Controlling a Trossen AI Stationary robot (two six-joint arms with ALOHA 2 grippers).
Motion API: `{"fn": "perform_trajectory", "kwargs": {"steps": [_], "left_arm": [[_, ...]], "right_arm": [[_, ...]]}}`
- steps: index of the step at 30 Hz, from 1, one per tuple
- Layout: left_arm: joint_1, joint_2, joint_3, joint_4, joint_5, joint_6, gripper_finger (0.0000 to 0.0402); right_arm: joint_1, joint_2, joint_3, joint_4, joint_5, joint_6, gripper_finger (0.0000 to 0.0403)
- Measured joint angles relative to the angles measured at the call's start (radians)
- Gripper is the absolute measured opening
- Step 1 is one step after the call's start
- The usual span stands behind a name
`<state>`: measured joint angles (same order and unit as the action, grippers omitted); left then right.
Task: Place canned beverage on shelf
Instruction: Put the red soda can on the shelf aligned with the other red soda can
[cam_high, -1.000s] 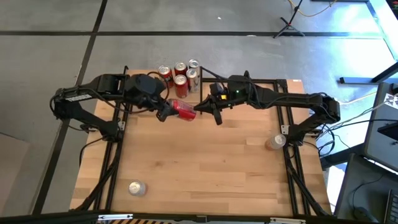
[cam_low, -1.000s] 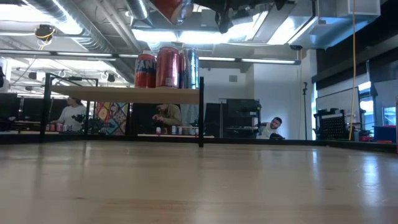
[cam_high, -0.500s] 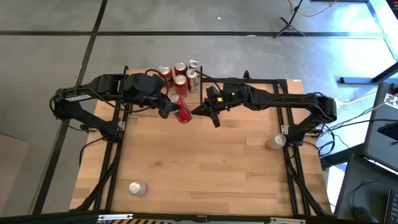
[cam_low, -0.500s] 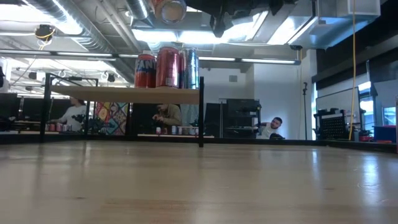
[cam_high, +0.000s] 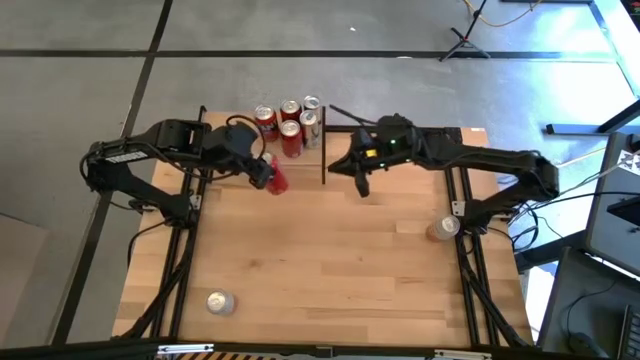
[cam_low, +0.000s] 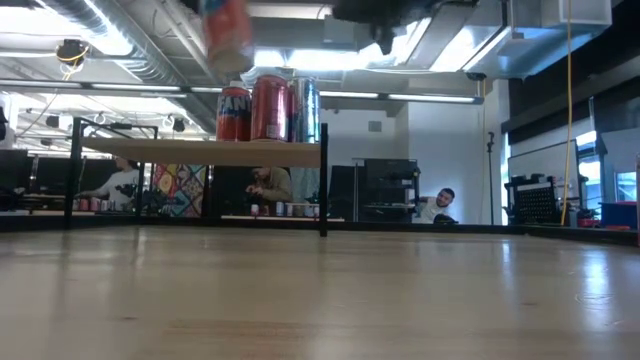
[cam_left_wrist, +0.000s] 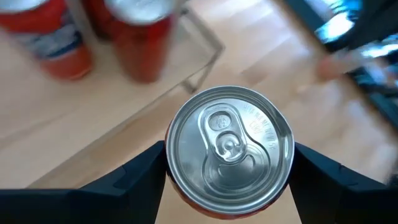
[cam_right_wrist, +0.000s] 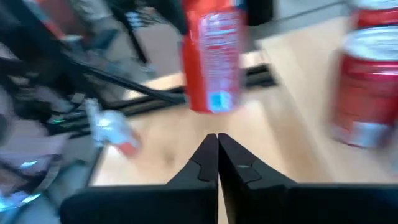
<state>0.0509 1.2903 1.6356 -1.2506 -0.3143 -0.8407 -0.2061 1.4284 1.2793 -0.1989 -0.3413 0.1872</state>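
Left hand (cam_high: 262, 172) pinches the red can (cam_high: 275, 180) upright so it'll stand on the shelf (cam_low: 200, 152) at far left; right hand (cam_high: 361, 182) hangs pressed together nearby.

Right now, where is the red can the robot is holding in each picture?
High view: the red can sits left of centre, in the left gripper.
Low view: the can is at the top, above the shelf.
Left wrist view: its silver top fills the middle.
Right wrist view: it hangs upright near the top.
Shared landmark: the red cans on the shelf.
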Motion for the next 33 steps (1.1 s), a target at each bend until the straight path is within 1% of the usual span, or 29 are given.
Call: {"fn": "perform_trajectory", "kwargs": {"steps": [5,8,12,16,19,24,27,33], "left_arm": [[0.010,0.000,0.000,-0.076,-0.104,-0.075,0.0261],[0.034,0.000,0.000,-0.088,-0.148,-0.101,0.0261],[0.083,0.002,-0.033,-0.083,-0.170,-0.102,0.0261],[0.140,0.012,-0.093,-0.075,-0.174,-0.096,0.0261],[0.175,0.019,-0.144,-0.061,-0.206,-0.069,0.0261],[0.214,0.018,-0.202,0.063,-0.219,-0.026,0.0261],[0.232,0.026,-0.219,0.070,-0.230,-0.005,0.0261],[0.262,0.027,-0.263,0.136,-0.244,0.037,0.0266]], "right_arm": [[0.004,-0.071,0.000,-0.159,0.134,-0.067,0.0000],[0.004,-0.084,0.000,-0.215,0.174,-0.082,0.0000],[0.003,-0.086,0.000,-0.250,0.176,-0.089,0.0000],[0.004,-0.085,0.000,-0.260,0.174,-0.091,0.0000],[0.004,-0.085,0.000,-0.277,0.174,-0.096,0.0000],[0.004,-0.085,0.000,-0.304,0.174,-0.110,0.0000],[0.004,-0.085,0.000,-0.318,0.174,-0.111,0.0000],[0.004,-0.085,0.000,-0.336,0.166,-0.113,0.0000]]}}
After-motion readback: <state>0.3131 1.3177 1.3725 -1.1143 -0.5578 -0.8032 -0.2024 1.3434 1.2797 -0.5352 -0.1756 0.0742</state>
